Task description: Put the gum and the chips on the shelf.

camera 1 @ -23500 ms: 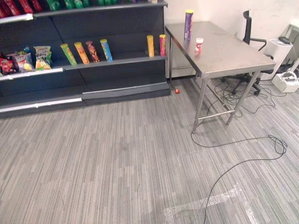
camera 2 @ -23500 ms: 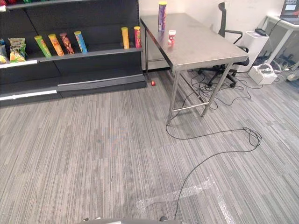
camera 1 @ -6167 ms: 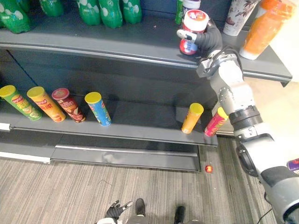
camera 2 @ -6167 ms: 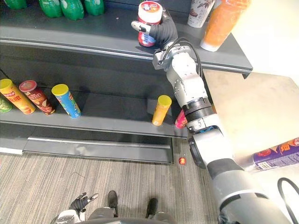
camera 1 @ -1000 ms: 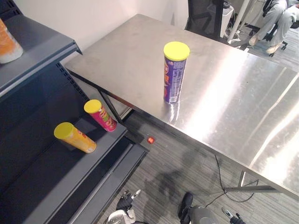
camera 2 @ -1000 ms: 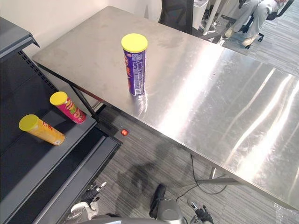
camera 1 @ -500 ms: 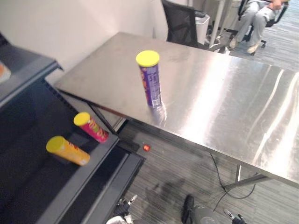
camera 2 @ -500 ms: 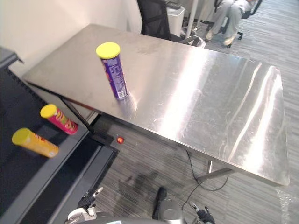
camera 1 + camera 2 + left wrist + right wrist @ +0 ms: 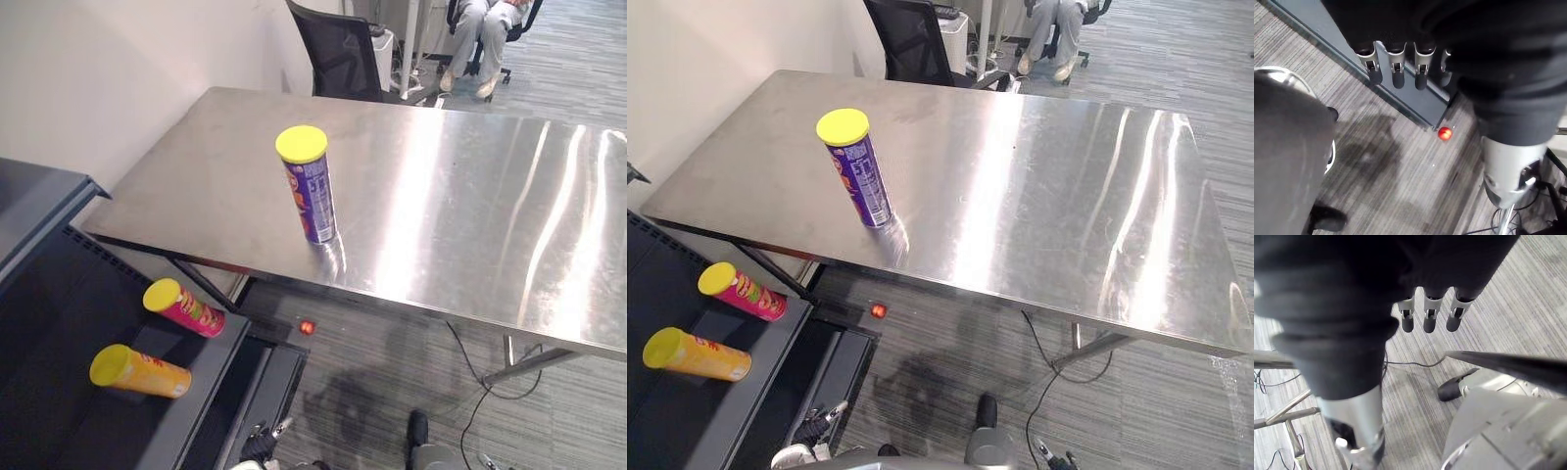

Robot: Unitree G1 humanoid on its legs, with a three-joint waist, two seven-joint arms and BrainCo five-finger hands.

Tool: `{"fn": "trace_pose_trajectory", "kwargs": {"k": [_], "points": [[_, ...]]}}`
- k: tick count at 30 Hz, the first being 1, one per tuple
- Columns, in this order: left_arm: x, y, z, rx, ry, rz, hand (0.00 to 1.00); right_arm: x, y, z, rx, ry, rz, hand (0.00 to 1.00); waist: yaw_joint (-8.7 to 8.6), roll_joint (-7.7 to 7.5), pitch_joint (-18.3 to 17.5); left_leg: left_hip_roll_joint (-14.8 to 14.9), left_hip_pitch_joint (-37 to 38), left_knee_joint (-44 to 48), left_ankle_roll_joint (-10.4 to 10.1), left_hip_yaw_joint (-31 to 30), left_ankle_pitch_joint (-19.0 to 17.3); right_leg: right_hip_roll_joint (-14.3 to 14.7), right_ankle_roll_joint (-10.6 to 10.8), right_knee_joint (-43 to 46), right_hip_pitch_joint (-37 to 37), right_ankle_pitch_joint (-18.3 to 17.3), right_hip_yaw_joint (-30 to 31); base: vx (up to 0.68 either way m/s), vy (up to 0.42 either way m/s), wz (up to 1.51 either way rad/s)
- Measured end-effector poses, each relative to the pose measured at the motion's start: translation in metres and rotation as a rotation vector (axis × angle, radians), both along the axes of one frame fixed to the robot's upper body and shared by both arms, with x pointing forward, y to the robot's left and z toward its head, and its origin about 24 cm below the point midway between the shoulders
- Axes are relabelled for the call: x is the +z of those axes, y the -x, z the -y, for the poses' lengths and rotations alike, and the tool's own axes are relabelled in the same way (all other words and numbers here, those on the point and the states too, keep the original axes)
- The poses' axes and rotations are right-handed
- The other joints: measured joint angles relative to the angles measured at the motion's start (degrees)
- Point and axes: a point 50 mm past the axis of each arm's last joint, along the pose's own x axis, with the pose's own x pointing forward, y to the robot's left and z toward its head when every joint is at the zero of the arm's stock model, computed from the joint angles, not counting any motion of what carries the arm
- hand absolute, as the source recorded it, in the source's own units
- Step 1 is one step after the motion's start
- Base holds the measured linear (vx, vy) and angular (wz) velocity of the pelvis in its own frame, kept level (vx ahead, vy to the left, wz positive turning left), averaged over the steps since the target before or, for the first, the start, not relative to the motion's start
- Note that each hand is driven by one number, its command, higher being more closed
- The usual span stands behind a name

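At 8 o'clock in my head camera, the dark shelf [image 9: 49,304] carries an orange can [image 9: 139,372] and a pink can [image 9: 184,307]. Both stand upright, yellow lids showing, near each other but apart, at the shelf's table end. A white wall [image 9: 118,78] runs behind, toward 10 o'clock. The chips can [image 9: 309,184], purple with a yellow lid, stands upright near the centre of my picture on the steel table [image 9: 470,215], close to the table's near edge and well apart from the shelf. The bright tabletop stretches from there to 3 o'clock, streaked with glare. Toward 6 o'clock from the can, a small red ball [image 9: 307,327] lies on the grey striped carpet [image 9: 392,382] by the foot of the shelf. A black office chair [image 9: 338,54] stands behind the table at 12 o'clock, and a person [image 9: 480,29] sits beyond it at 1 o'clock. My left hand [image 9: 1394,68] hangs near the shelf base, fingers straight and loose, holding nothing. My right hand [image 9: 1429,316] hangs over carpet, fingers straight, empty.
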Motion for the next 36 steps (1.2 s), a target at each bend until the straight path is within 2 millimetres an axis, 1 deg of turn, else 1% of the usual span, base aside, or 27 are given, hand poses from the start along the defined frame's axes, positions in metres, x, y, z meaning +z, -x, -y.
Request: {"fn": "trace_pose_trajectory", "kwargs": {"k": [2, 6, 7, 10, 12, 13, 14, 15, 16, 18, 19, 20, 21, 22, 23, 24, 25, 26, 27, 28, 29, 30, 31, 32, 33, 34, 36], "points": [[0.0, -0.002, 0.001, -0.001, 0.002, 0.005, 0.0, 0.0, -0.001, -0.001, 0.0, -0.003, 0.002, 0.0, 0.66, -0.1, -0.07, -0.3, 0.09, -0.09, 0.08, -0.03, -0.09, 0.01, 0.12, -0.9, -0.01, 0.32, 0.7, 0.01, 0.01, -0.22], [0.0, -0.001, 0.001, 0.007, 0.007, 0.004, 0.0, 0.0, 0.0, 0.001, -0.025, -0.005, 0.008, 0.0, 0.74, -0.29, -0.18, -0.22, 0.29, -0.35, -0.02, -0.04, -0.16, 0.3, 0.11, -0.94, -0.12, 0.31, 0.86, -0.01, -0.01, -0.06], [0.0, -0.001, 0.001, 0.009, 0.009, 0.004, 0.0, 0.0, 0.0, 0.002, -0.045, -0.006, 0.013, 0.0, 0.76, -0.29, -0.2, -0.2, 0.34, -0.46, -0.02, -0.03, -0.16, 0.35, 0.11, -0.94, -0.12, 0.31, 0.87, -0.06, -0.019, -0.01], [0.0, 0.001, 0.0, 0.039, 0.014, 0.006, 0.0, 0.002, 0.004, 0.009, -0.184, -0.007, 0.037, 0.0, 0.85, -0.38, -0.39, -0.15, 0.67, -0.99, -0.17, 0.2, -0.27, 0.49, 0.11, -0.94, -0.1, 0.31, 1.05, -0.08, -0.013, -0.02], [-0.001, 0.004, -0.003, 0.076, 0.015, 0.002, 0.0, 0.003, 0.011, 0.019, -0.339, 0.001, 0.057, 0.0, 1.16, -0.28, -0.86, 0.13, 1.22, -1.09, -0.28, 0.81, -0.92, 0.69, 0.1, -0.94, 0.12, 0.31, 1.26, -0.08, -0.007, -0.14], [-0.002, 0.01, -0.005, 0.106, 0.013, -0.009, 0.0, 0.006, 0.019, 0.03, -0.463, 0.023, 0.072, 0.0, 1.21, -0.38, -1.93, 0.18, 1.42, -1.25, -0.25, 1.56, -1.14, 0.84, 0.02, -0.95, -0.04, 0.38, 1.68, -0.09, -0.005, -0.18], [-0.002, 0.012, -0.005, 0.116, 0.013, -0.012, 0.0, 0.008, 0.022, 0.036, -0.515, 0.037, 0.079, 0.0, 1.18, -0.36, -2.32, 0.16, 1.42, -1.34, -0.26, 1.67, -1.19, 0.82, 0.02, -0.95, -0.02, 0.38, 1.81, -0.11, -0.016, -0.18], [-0.002, 0.013, -0.006, 0.139, 0.014, -0.012, 0.0, 0.013, 0.029, 0.051, -0.626, 0.07, 0.099, 0.0, 0.87, -0.43, -3.6, 0.02, 1.46, -1.93, -0.11, 2.44, -1.38, 1.12, 0.03, -0.96, -0.25, 0.37, 1.95, -0.08, -0.017, -0.1], [-0.002, 0.013, -0.006, 0.141, 0.014, -0.013, 0.0, 0.016, 0.03, 0.058, -0.671, 0.081, 0.112, 0.0, 0.86, -0.48, -3.97, 0.03, 1.58, -1.91, -0.14, 2.83, -1.43, 1.13, 0.03, -0.96, -0.29, 0.38, 2.13, -0.07, -0.014, -0.18], [-0.002, 0.014, -0.006, 0.162, 0.017, -0.014, 0.0, 0.029, 0.032, 0.084, -0.779, 0.152, 0.166, 0.0, 0.76, -0.64, -5.18, 0.02, 1.99, -1.96, -0.24, 3.67, -1.56, 1.29, 0.04, -0.96, -0.43, 0.38, 2.82, -0.05, -0.01, -0.19], [-0.002, 0.014, -0.005, 0.169, 0.02, -0.012, 0.0, 0.039, 0.032, 0.101, -0.817, 0.211, 0.204, 0.0, 0.67, -1.02, -5.71, 0.03, 2.07, -2.02, -0.29, 4.13, -1.59, 1.37, 0.04, -0.96, -0.58, 0.38, 3.09, -0.04, -0.014, -0.14], [-0.003, 0.013, -0.004, 0.17, 0.021, -0.012, 0.0, 0.046, 0.031, 0.11, -0.834, 0.246, 0.224, 0.0, 0.68, -0.84, -6.15, 0.03, 2.1, -2.02, -0.29, 4.43, -1.59, 1.42, 0.04, -0.95, -0.69, 0.39, 3.32, -0.03, -0.015, -0.18], [-0.003, 0.013, -0.002, 0.171, 0.025, -0.013, 0.0, 0.061, 0.027, 0.128, -0.851, 0.327, 0.273, 0.0, 0.64, -0.67, -6.82, 0.03, 2.12, -2.03, -0.3, 4.9, -1.59, 1.5, 0.05, -0.95, -0.92, 0.39, 3.71, -0.02, -0.013, -0.14], [-0.003, 0.013, -0.001, 0.171, 0.027, -0.012, 0.0, 0.07, 0.025, 0.136, -0.863, 0.371, 0.3, 0.0, 0.56, -0.58, -7.0, 0.06, 2.17, -2.03, -0.3, 5.07, -1.59, 1.55, 0.05, -0.94, -0.93, 0.4, 3.82, -0.03, -0.019, -0.13], [-0.002, 0.01, -0.001, 0.168, 0.028, -0.005, 0.0, 0.088, 0.021, 0.152, -0.889, 0.45, 0.361, 0.0, 0.46, -0.47, -7.28, 0.14, 2.27, -2.01, -0.3, 5.46, -1.59, 1.65, 0.05, -0.94, -0.94, 0.4, 4.0, -0.04, -0.022, -0.09], [-0.002, 0.008, -0.001, 0.165, 0.026, -0.001, 0.0, 0.103, 0.016, 0.162, -0.905, 0.506, 0.41, 0.0, 0.38, -0.52, -7.41, 0.23, 2.33, -2.01, -0.3, 5.93, -1.59, 1.72, 0.05, -0.94, -1.0, 0.4, 4.17, -0.06, -0.024, -0.11], [-0.002, 0.007, 0.0, 0.157, 0.024, 0.001, 0.0, 0.122, 0.01, 0.173, -0.932, 0.579, 0.481, 0.0, 0.28, -0.6, -7.47, 0.36, 2.49, -2.0, -0.31, 6.33, -1.59, 1.71, 0.05, -0.93, -1.01, 0.4, 4.37, -0.06, -0.016, -0.1], [-0.002, 0.006, 0.001, 0.147, 0.022, -0.001, 0.0, 0.136, 0.007, 0.179, -0.948, 0.631, 0.528, 0.0, 0.23, -0.69, -7.57, 0.45, 2.58, -2.0, -0.31, 6.49, -1.59, 1.73, 0.04, -0.92, -1.01, 0.4, 4.44, -0.07, -0.02, -0.1], [-0.002, 0.006, 0.003, 0.142, 0.025, -0.002, 0.0, 0.157, 0.002, 0.185, -0.951, 0.708, 0.583, 0.0, 0.05, -0.81, -7.67, 0.58, 2.71, -1.99, -0.33, 6.76, -1.59, 1.85, 0.04, -0.89, -0.99, 0.4, 4.53, -0.05, -0.015, -0.06], [-0.002, 0.007, 0.004, 0.142, 0.028, -0.003, 0.0, 0.166, 0.0, 0.188, -0.949, 0.74, 0.611, 0.0, 0.0, -0.86, -7.69, 0.63, 2.78, -1.99, -0.36, 6.88, -1.61, 1.91, 0.04, -0.87, -0.99, 0.39, 4.58, -0.07, -0.03, -0.09], [-0.003, 0.009, 0.007, 0.141, 0.034, -0.011, 0.0, 0.186, -0.009, 0.191, -0.937, 0.813, 0.664, 0.0, -0.46, -1.05, -7.81, 0.75, 2.97, -1.98, -0.47, 7.31, -1.68, 2.07, 0.03, -0.86, -1.0, 0.39, 4.77, -0.05, -0.02, -0.1], [-0.004, 0.01, 0.008, 0.141, 0.037, -0.013, 0.0, 0.193, -0.013, 0.192, -0.934, 0.835, 0.682, 0.0, -0.58, -1.1, -7.85, 0.82, 3.12, -1.98, -0.6, 7.61, -1.76, 2.18, 0.03, -0.85, -1.0, 0.39, 4.98, -0.07, -0.028, -0.16], [-0.004, 0.014, 0.01, 0.135, 0.04, -0.023, 0.0, 0.205, -0.018, 0.192, -0.924, 0.877, 0.714, 0.0, -0.61, -1.23, -8.14, 0.97, 3.2, -1.85, -0.9, 7.98, -1.94, 2.4, 0.02, -0.84, -1.08, 0.38, 5.34, -0.05, -0.017, -0.13], [-0.005, 0.015, 0.012, 0.129, 0.042, -0.028, 0.0, 0.21, -0.02, 0.192, -0.917, 0.896, 0.722, 0.0, -0.61, -1.29, -8.31, 1.0, 3.21, -1.86, -0.92, 8.06, -1.96, 2.46, 0.01, -0.84, -1.11, 0.37, 5.41, -0.06, -0.028, -0.11], [-0.005, 0.017, 0.014, 0.102, 0.04, -0.031, 0.0, 0.223, -0.023, 0.191, -0.887, 0.968, 0.725, 0.0, -0.54, -1.35, -8.53, 1.07, 3.29, -1.9, -0.96, 8.08, -1.99, 2.54, -0.01, -0.84, -1.17, 0.34, 5.53, -0.04, -0.023, -0.05], [-0.005, 0.016, 0.015, 0.091, 0.037, -0.029, 0.0, 0.229, -0.024, 0.191, -0.879, 0.994, 0.737, 0.0, -0.51, -1.34, -8.54, 1.06, 3.29, -1.9, -0.96, 8.09, -1.99, 2.54, -0.01, -0.84, -1.22, 0.34, 5.57, -0.05, -0.025, -0.04], [-0.004, 0.014, 0.017, 0.063, 0.033, -0.025, 0.0, 0.256, -0.037, 0.185, -0.78, 1.101, 0.796, 0.0, -0.47, -1.33, -8.61, 0.99, 3.1, -1.9, -0.96, 8.05, -1.99, 2.57, -0.01, -0.6, -1.99, 0.35, 5.93, -0.05, -0.018, -0.07]]}}
